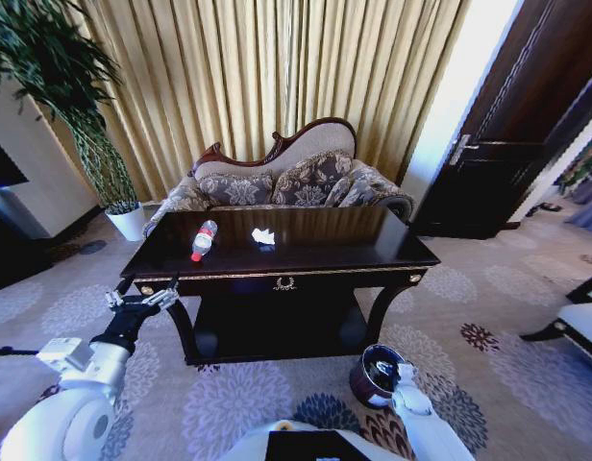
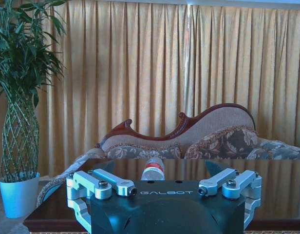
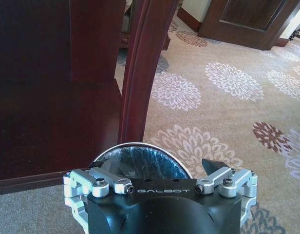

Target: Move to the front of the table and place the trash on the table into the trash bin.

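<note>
I am holding my left gripper (image 1: 142, 300) with fingers spread apart, level with the table's (image 1: 277, 274) front left corner, and my right gripper (image 1: 397, 376), fingers spread too, low beside its right leg.

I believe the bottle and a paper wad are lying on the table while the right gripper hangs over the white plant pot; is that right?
Not quite. The bottle and paper wad do lie on the table, but the right gripper hangs over the dark trash bin by the table's front right leg, not the white plant pot. The head view shows it, and the right wrist view looks into the bin.
</note>
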### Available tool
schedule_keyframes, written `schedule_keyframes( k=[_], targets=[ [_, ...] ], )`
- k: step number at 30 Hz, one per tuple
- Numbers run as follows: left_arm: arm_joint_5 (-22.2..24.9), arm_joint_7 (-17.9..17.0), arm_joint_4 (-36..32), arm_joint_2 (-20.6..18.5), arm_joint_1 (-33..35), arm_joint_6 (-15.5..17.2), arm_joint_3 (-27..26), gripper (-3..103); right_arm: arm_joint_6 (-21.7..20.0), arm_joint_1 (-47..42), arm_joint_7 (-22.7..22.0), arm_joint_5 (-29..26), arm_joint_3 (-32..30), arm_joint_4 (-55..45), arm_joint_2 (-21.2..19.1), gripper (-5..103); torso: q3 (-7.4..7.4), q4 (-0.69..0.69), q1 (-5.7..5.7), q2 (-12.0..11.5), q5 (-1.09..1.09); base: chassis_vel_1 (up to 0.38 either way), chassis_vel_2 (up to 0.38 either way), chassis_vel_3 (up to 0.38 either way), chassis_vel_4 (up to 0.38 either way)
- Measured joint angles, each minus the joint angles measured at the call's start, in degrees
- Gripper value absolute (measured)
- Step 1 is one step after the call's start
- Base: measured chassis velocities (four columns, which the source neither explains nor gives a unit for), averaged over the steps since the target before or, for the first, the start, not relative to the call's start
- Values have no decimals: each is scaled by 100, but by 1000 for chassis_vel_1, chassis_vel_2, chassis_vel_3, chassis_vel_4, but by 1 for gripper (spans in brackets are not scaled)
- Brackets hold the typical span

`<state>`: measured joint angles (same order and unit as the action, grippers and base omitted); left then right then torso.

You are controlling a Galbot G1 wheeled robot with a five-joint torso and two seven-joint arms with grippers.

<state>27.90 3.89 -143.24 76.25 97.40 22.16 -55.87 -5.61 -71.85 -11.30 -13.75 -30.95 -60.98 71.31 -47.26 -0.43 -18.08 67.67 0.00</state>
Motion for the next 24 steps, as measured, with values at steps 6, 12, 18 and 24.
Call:
schedule_keyframes(
  k=[6, 12, 18, 24],
  targets=[
    [3, 2, 0, 21, -13, -17, 3, 100, -2, -235, 17, -244, -84, -581, 2, 100, 0, 0, 0, 0, 0, 0, 0, 0, 0],
    [116, -2, 0, -11, 2, -80, -79, 100, 382, -866, 411, -766, -145, -2391, -43, 100, 0, 0, 0, 0, -1, 0, 0, 0, 0],
    [168, -24, 0, -4, 55, -126, -105, 100, 419, -1168, 479, -904, -112, -3744, -46, 100, 0, 0, 0, 0, 0, 0, 0, 0, 0],
    [170, -27, 0, 33, 106, -211, -95, 100, -233, -1610, 401, -1081, -136, -5310, -239, 100, 0, 2, 0, 0, 0, 0, 0, 0, 0]
  ],
)
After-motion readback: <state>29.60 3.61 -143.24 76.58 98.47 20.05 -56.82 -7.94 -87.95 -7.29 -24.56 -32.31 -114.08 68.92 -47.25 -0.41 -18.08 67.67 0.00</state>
